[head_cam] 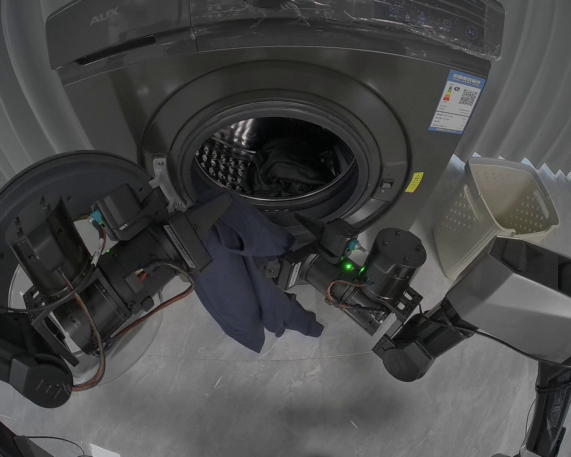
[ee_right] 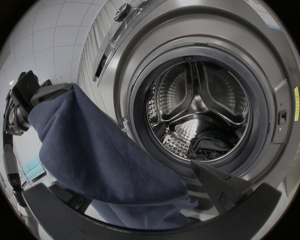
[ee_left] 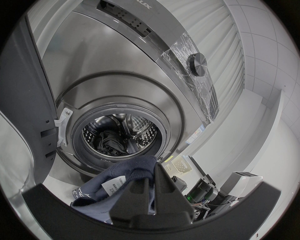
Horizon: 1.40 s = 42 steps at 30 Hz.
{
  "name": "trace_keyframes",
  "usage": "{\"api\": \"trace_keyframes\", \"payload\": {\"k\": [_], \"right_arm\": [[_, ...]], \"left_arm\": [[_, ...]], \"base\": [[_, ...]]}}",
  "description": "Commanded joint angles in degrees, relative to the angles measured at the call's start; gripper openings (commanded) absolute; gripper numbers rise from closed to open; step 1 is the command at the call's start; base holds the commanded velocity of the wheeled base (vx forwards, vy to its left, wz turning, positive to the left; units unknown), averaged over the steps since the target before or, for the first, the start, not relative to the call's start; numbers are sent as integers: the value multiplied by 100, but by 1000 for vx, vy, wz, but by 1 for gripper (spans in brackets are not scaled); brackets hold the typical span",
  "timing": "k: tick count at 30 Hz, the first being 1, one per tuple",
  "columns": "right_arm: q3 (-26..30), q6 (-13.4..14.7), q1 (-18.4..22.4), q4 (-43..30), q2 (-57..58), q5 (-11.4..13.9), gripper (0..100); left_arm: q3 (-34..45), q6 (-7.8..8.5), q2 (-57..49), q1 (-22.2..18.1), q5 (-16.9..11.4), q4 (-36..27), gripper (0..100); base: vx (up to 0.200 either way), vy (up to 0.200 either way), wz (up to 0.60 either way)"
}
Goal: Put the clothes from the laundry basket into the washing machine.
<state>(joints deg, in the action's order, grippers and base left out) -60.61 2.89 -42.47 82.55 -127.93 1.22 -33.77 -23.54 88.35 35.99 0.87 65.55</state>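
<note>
We find the navy sweatshirt [head_cam: 244, 279] clamped in the left gripper [ee_left: 150, 179] and the right gripper [head_cam: 292, 238] wide open.

1. Some grey letters [head_cam: 104, 16] stand on the top left front of the washing machine [head_cam: 119, 107].
2. A blue and white sticker [head_cam: 457, 101] with coloured bars and a square code sits on its top right front.
3. A small yellow sticker [head_cam: 414, 182] sits just beside the round door hole.
4. A white tag [ee_left: 114, 186] with tiny print lies on the dark blue cloth [ee_left: 134, 165].

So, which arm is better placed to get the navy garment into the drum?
Left, likely: the left gripper holds the navy garment by the drum mouth; the right gripper sits lower, below the rim.
</note>
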Motion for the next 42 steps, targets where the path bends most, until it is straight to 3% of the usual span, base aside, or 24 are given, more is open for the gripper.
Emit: {"api": "trace_keyframes", "payload": {"k": [1,2,3,13,17,22,23,32,42], "right_arm": [[-135,1,-15,-3,22,1,100],[-135,1,-15,-3,31,1,100],[-135,1,-15,6,31,1,0],[155,1,-59,24,673,1,0],[955,10,-200,77,1288,10,0],[1517,63,-349,103,1719,19,0],[1544,80,-349,103,1789,19,0],[1464,168,-349,94,2114,-8,0],[1130,168,-349,15,2061,-131,0]], "left_arm": [[19,-1,16,-4,10,2,0],[19,-1,16,-4,10,2,0],[19,-1,16,-4,10,2,0],[72,-1,86,-4,1,2,0],[142,7,139,22,-51,11,0],[169,16,113,75,-104,-7,0],[213,16,95,84,-148,-7,100],[1162,7,148,137,-236,54,100],[1566,34,420,128,-306,72,100]], "base": [[0,0,0],[0,0,0],[0,0,0],[0,0,0],[0,0,0],[0,0,0],[0,0,0],[0,0,0],[0,0,0]]}}
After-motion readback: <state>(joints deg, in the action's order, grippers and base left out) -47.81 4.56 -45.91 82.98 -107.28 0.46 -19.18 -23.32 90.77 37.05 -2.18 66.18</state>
